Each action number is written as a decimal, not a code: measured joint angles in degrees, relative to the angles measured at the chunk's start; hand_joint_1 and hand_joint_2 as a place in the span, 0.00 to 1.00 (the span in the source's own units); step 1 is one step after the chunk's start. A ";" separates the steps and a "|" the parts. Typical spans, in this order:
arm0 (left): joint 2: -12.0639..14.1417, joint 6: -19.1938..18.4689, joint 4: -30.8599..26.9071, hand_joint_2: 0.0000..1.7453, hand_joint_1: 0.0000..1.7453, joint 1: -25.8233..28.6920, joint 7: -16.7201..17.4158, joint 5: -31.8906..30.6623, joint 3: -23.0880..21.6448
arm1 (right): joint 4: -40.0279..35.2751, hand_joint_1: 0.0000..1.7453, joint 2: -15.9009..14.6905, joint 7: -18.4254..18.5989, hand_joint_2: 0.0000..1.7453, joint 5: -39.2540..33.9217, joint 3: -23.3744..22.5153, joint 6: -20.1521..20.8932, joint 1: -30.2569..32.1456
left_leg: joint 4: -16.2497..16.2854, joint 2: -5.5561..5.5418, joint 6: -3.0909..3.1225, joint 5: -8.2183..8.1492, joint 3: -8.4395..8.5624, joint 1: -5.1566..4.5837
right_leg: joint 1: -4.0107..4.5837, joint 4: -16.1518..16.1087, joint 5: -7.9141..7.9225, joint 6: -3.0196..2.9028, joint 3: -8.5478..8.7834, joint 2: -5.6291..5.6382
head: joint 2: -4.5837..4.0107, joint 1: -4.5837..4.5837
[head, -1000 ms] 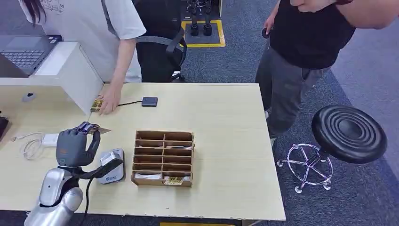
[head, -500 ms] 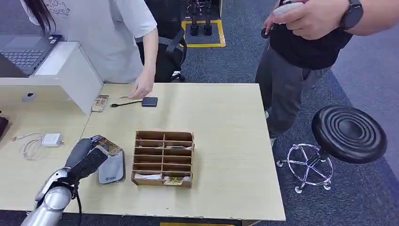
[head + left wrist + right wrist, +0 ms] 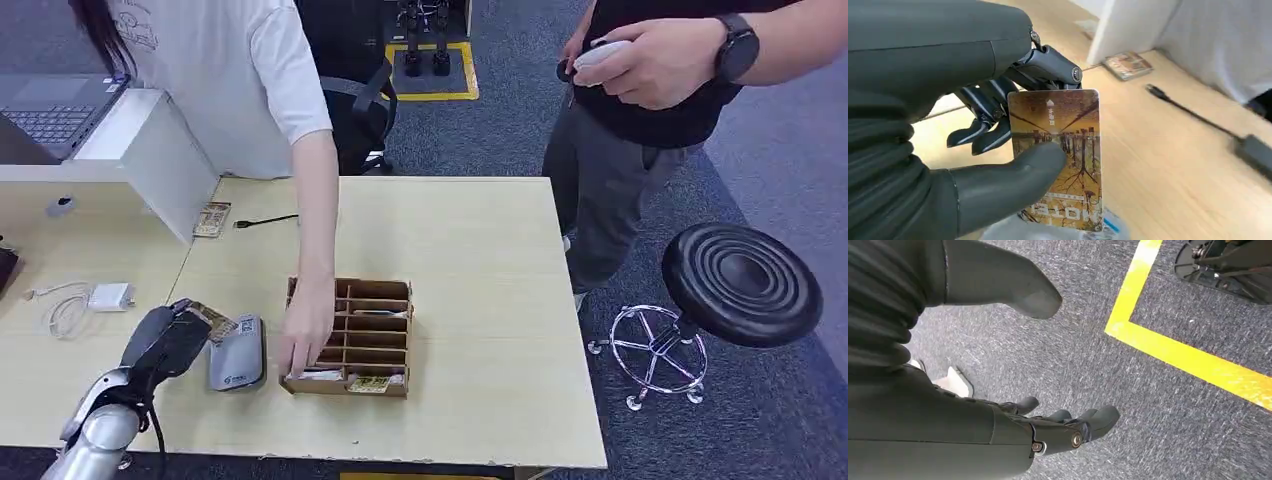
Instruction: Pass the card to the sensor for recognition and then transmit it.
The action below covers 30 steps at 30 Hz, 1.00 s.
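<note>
The left hand (image 3: 165, 340) pinches the brown card (image 3: 1058, 155) between thumb and fingers, holding it just over the grey sensor (image 3: 238, 355) on the table (image 3: 480, 250). A person's hand (image 3: 305, 335) reaches into the wooden organizer (image 3: 365, 335) beside it. The right hand (image 3: 998, 435) hangs over the carpet, fingers apart, holding nothing.

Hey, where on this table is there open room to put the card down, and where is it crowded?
Bare wood lies right of the wooden organizer to the table edge, and behind it. Crowded: around the left hand, card, sensor and a person's hand.
</note>
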 joint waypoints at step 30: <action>0.72 -2.99 2.10 1.00 1.00 1.33 -0.94 -9.01 -1.23 | 0.02 0.00 0.00 0.17 1.00 -0.55 1.57 0.17 -0.03 | 0.00 -0.01 -0.01 0.01 0.08 -0.01 | 0.00 0.00 0.00 0.00 0.08 -0.01 | 0.00 0.00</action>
